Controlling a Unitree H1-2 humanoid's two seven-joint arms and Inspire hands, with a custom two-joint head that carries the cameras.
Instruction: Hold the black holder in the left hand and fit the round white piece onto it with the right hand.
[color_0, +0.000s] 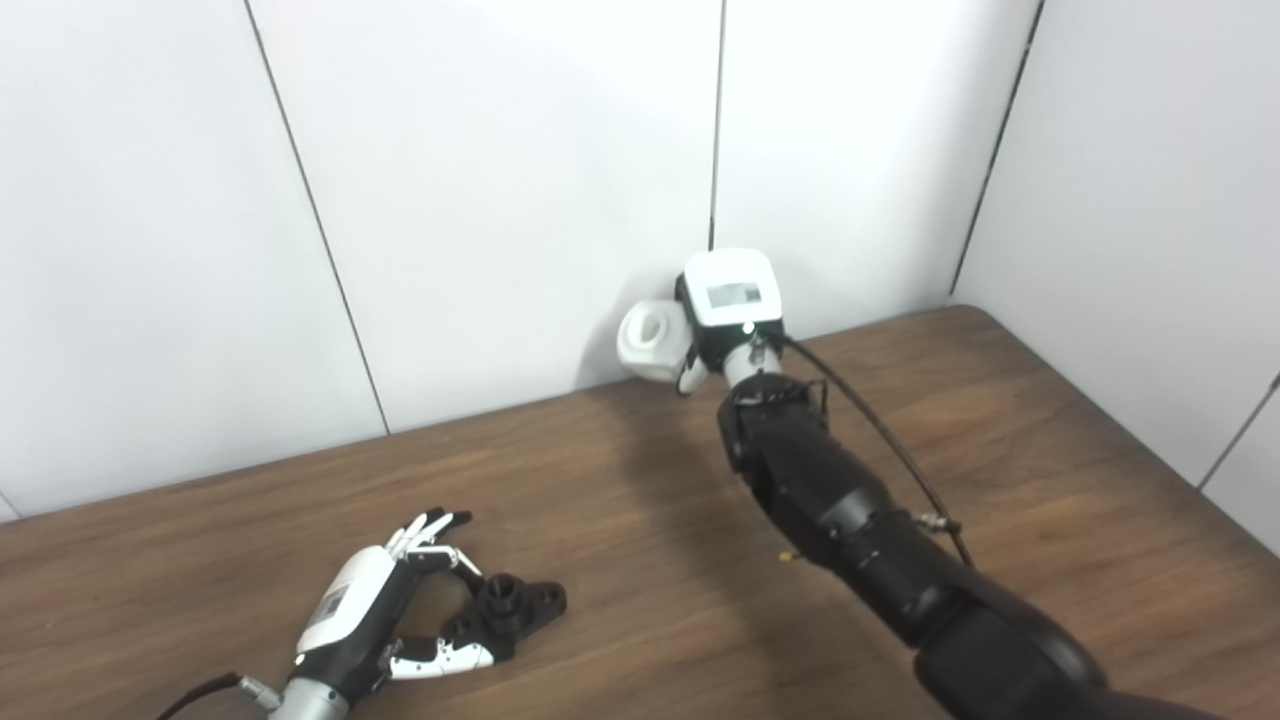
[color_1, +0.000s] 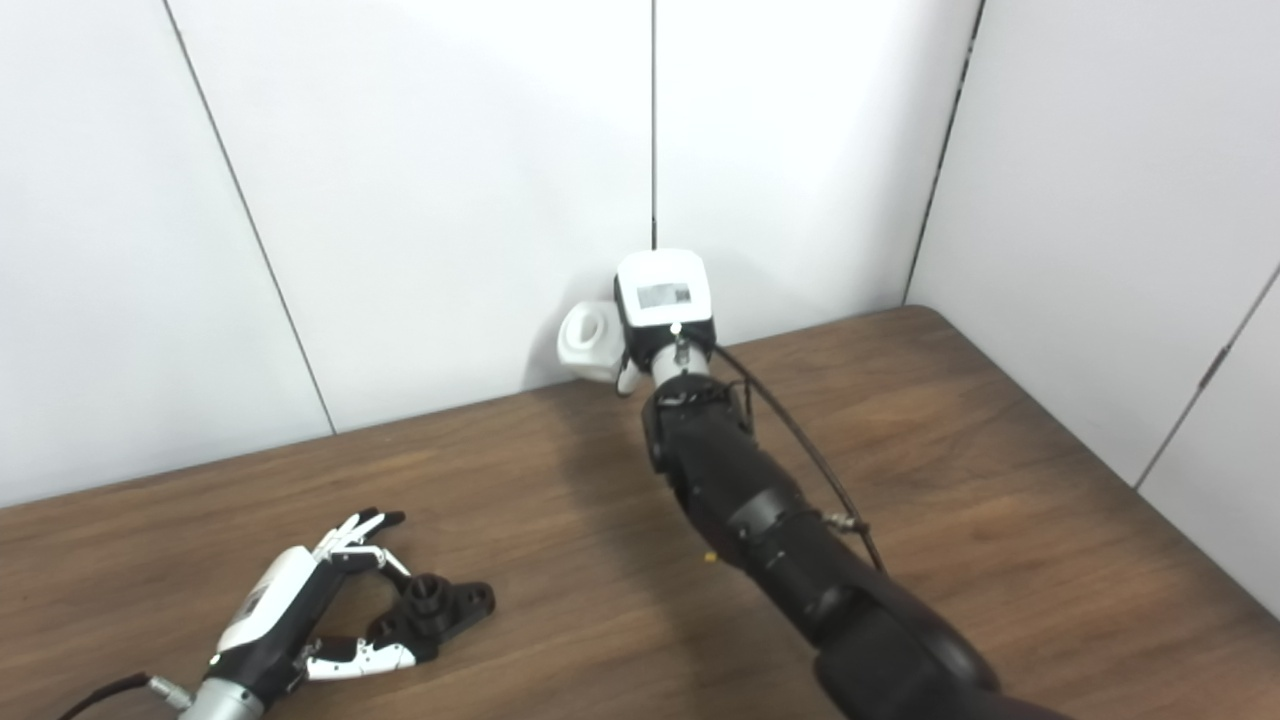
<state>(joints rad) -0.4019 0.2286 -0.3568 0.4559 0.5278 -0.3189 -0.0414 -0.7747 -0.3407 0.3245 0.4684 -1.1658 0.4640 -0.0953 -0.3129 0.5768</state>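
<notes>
black holder (color_0: 515, 600) between spread left hand (color_0: 365, 615) fingers; right hand (color_0: 725, 315) grips round white piece (color_0: 652, 340).

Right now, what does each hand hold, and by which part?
The right hand holds the round white piece by its right side, raised above the table. The left hand is around the black holder on the table; a firm hold cannot be told.

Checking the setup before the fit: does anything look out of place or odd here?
Nothing is spilled or broken. One thing stands out: the right hand holds the white piece raised at the far wall, well apart from the holder, which lies on the table between the left hand's fingers, not lifted.
</notes>
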